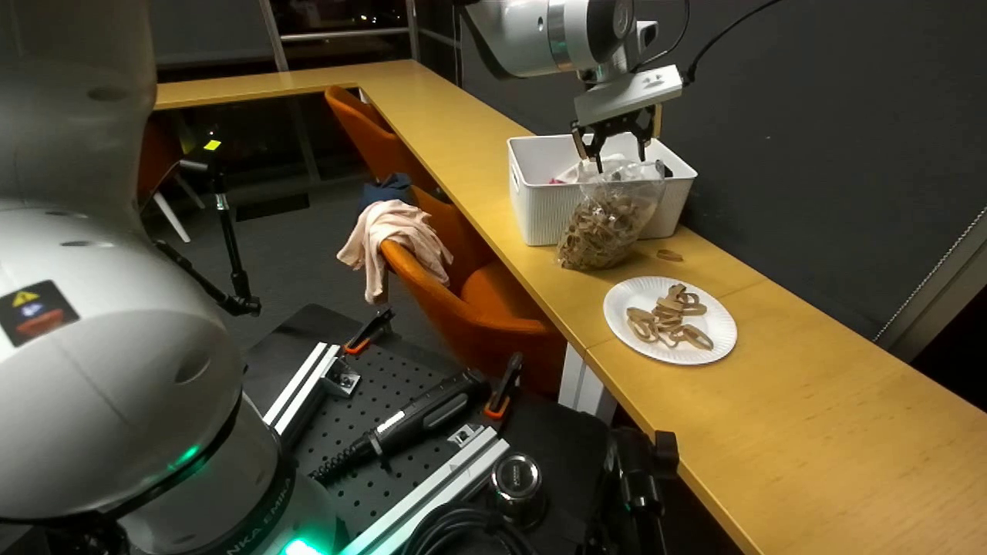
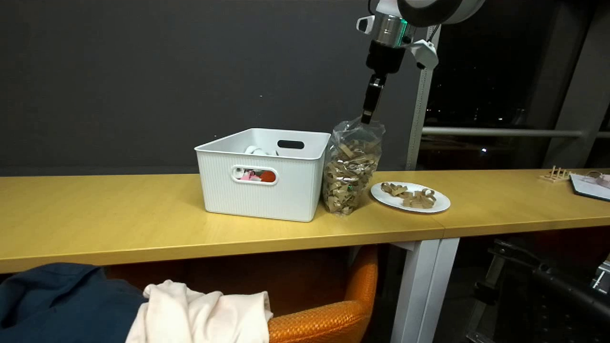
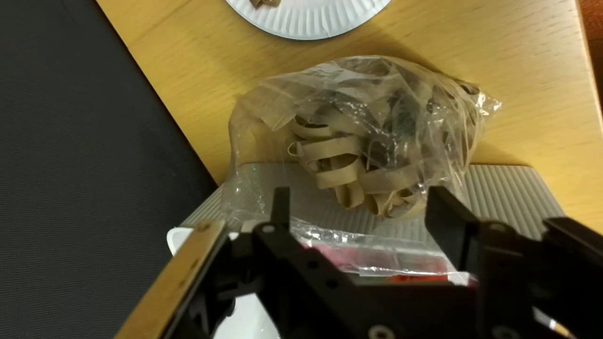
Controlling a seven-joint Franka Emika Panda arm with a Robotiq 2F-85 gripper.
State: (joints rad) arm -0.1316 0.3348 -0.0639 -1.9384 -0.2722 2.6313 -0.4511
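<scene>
My gripper (image 1: 621, 163) is open, with its fingers apart, at the top of a clear plastic bag (image 1: 605, 227) full of brown rubber bands. In an exterior view the gripper (image 2: 366, 118) is seen side-on, its tip at the bag's (image 2: 350, 166) upper edge. In the wrist view the bag's loose upper film lies beneath and between the spread fingers (image 3: 358, 197); I cannot tell whether they touch it. The bag (image 3: 358, 132) stands upright against a white ribbed basket (image 2: 259, 200). A white paper plate (image 1: 721, 324) with several brown bands (image 1: 671, 316) lies beside it.
The basket (image 1: 532, 196) holds pink, red and white items. A loose band (image 1: 669, 255) lies on the wooden table (image 1: 817, 401) near the bag. A dark wall (image 2: 143, 85) runs behind the table. An orange chair (image 1: 463, 308) with draped clothes stands at its front edge.
</scene>
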